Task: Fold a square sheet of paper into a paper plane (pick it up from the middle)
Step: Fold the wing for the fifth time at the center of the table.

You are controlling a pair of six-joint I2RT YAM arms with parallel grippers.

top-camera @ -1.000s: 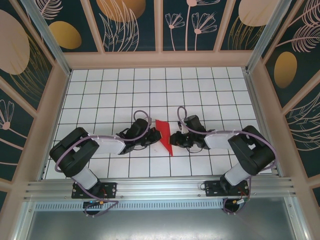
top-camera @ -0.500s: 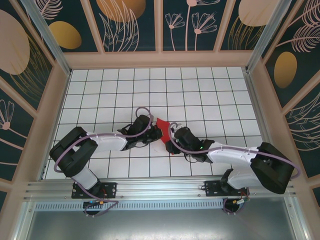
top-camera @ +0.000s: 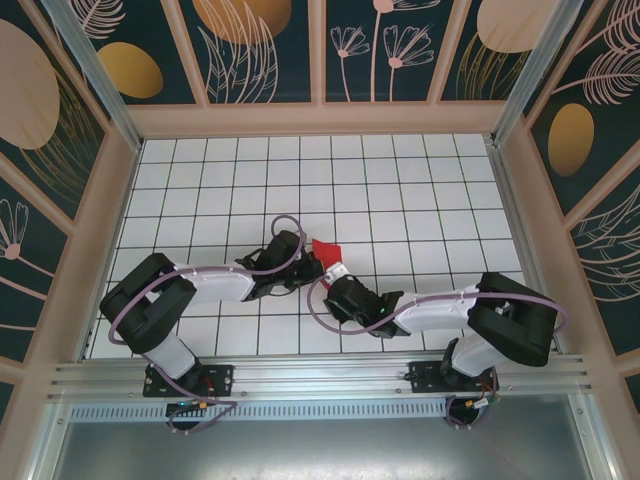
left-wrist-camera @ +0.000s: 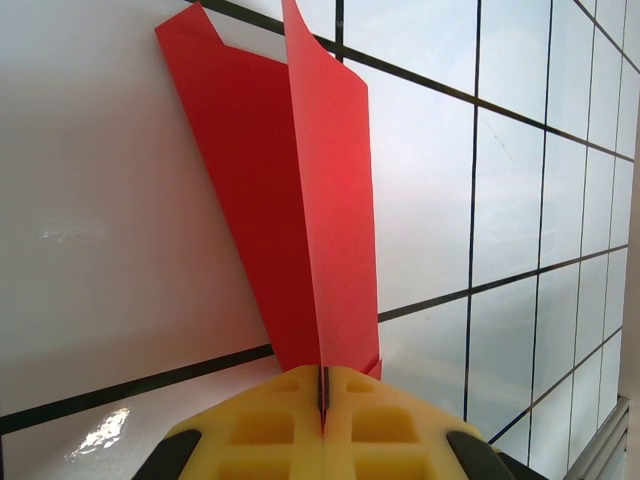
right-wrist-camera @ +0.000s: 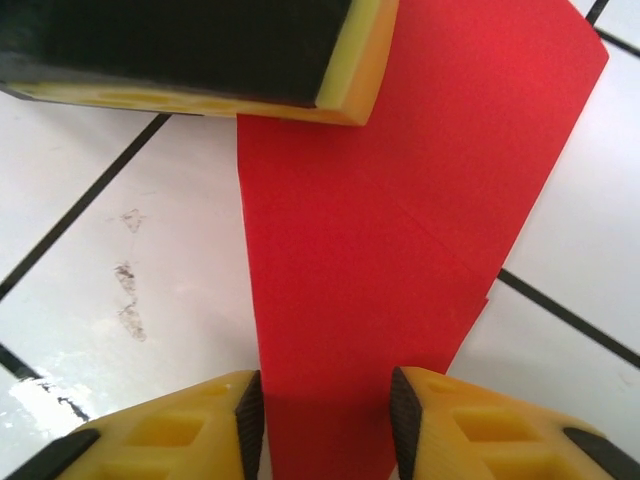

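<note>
The square sheet of paper (top-camera: 327, 249) is bright red and folded into a narrow, creased dart, like a paper plane. It lies on the white grid table near the middle front. My left gripper (top-camera: 308, 262) is shut on the dart's raised middle fold (left-wrist-camera: 300, 200); its yellow fingertips (left-wrist-camera: 322, 400) meet on the paper. My right gripper (top-camera: 335, 283) reaches in from the right over the near end of the paper. Its jaws (right-wrist-camera: 325, 420) stand open with the flat red paper (right-wrist-camera: 400, 230) lying between and beneath the pads. One left finger (right-wrist-camera: 200, 50) shows at the top of the right wrist view.
The white tiled table (top-camera: 420, 200) is ringed by a beige raised frame (top-camera: 320, 120) and patterned walls. Both arm bases sit at the metal rail (top-camera: 320, 375) at the near edge. Open tiles lie behind and to both sides of the paper.
The right arm turned at the wrist, and its gripper now covers the paper's near tip. The left gripper closed on the paper a second ago and has held since.
</note>
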